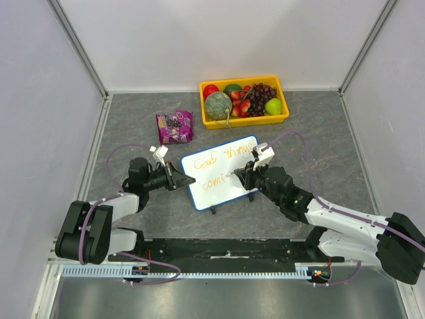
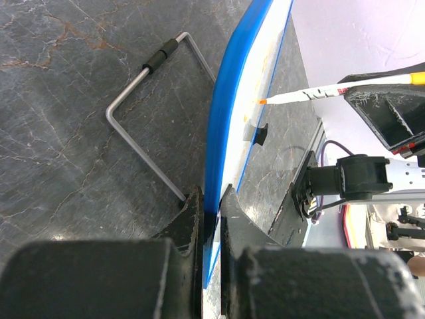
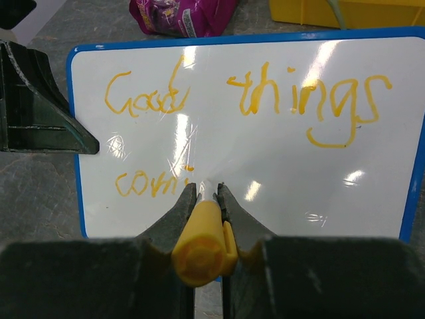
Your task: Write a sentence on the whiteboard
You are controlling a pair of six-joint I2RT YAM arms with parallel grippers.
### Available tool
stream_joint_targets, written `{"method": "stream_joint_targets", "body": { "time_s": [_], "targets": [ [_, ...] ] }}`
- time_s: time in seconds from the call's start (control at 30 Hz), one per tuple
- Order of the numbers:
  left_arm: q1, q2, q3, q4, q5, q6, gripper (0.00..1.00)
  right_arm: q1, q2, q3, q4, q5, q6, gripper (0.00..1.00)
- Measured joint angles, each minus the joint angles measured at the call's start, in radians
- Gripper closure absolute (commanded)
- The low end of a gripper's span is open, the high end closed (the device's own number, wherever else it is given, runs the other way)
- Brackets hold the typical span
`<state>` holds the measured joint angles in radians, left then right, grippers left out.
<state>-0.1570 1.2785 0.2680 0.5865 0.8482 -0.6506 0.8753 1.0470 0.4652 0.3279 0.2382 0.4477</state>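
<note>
The whiteboard (image 1: 222, 171), white with a blue rim, stands tilted on its wire stand mid-table. Orange handwriting (image 3: 246, 100) on it reads "Good things" on the first line and "comi" on the second. My left gripper (image 2: 211, 203) is shut on the board's blue left edge (image 2: 229, 119). My right gripper (image 3: 206, 191) is shut on an orange marker (image 3: 199, 242) with a yellow cap end, its tip touching the board just right of "comi". The marker also shows in the left wrist view (image 2: 312, 95).
A yellow tray (image 1: 244, 102) of fruit sits at the back. A purple snack bag (image 1: 174, 127) lies left of it. The board's wire stand (image 2: 149, 100) rests on the grey table (image 1: 133, 119) behind the board.
</note>
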Motion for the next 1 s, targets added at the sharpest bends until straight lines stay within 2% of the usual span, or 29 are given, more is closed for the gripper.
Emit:
{"method": "stream_joint_targets", "body": {
  "time_s": [1.0],
  "targets": [
    [0.0,0.0,0.0,0.0,0.0,0.0,0.98,0.0,-0.061,-0.055,-0.029,-0.022,0.029,1.0]
  ]
}}
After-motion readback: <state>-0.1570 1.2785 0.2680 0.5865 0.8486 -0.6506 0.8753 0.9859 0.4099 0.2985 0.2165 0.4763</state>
